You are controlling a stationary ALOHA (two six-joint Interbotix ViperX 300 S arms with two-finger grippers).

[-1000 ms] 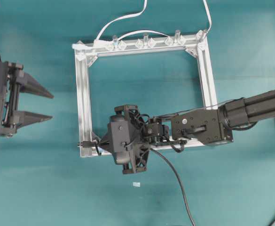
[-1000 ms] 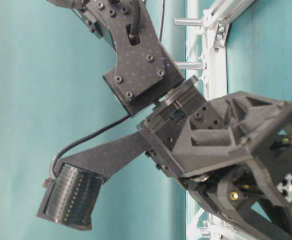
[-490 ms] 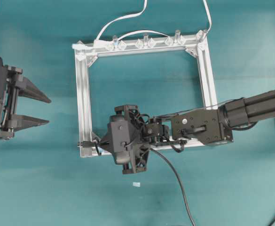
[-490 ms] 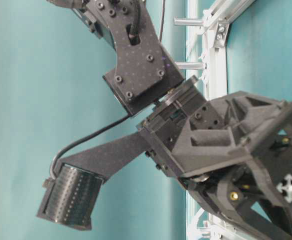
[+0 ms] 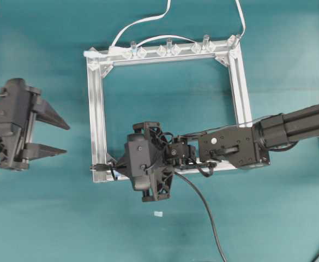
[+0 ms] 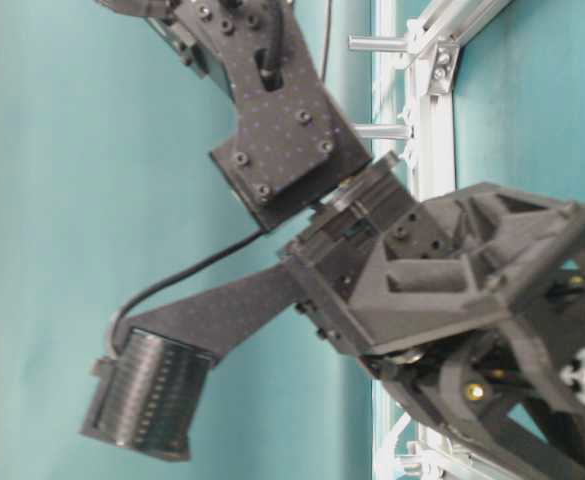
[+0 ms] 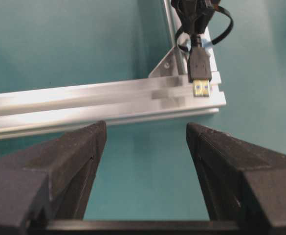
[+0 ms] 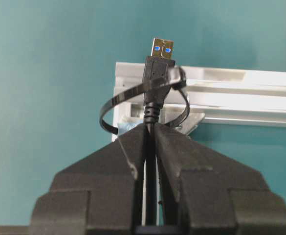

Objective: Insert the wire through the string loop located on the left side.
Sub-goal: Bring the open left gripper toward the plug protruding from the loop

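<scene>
Right gripper (image 8: 150, 142) clamps the wire (image 8: 151, 161); its USB plug (image 8: 161, 66) lies across the frame's (image 5: 96, 125) lower-left corner, through the string loop (image 8: 113, 105), pointing outward left. Left gripper (image 5: 53, 136) spread, empty.

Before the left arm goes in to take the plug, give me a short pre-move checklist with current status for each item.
1. Right gripper shut on the wire just behind the plug: ok.
2. Plug poking through the string loop: ok, the loop circles the plug body.
3. Plug tip reaches past the frame corner, free to grab: ok.
4. Left gripper open wide enough for the plug: ok.
5. Left gripper lined up with the plug: not ok, the plug sits off to the right in the wrist view.
6. Wire slack behind the right gripper: cannot tell.
</scene>
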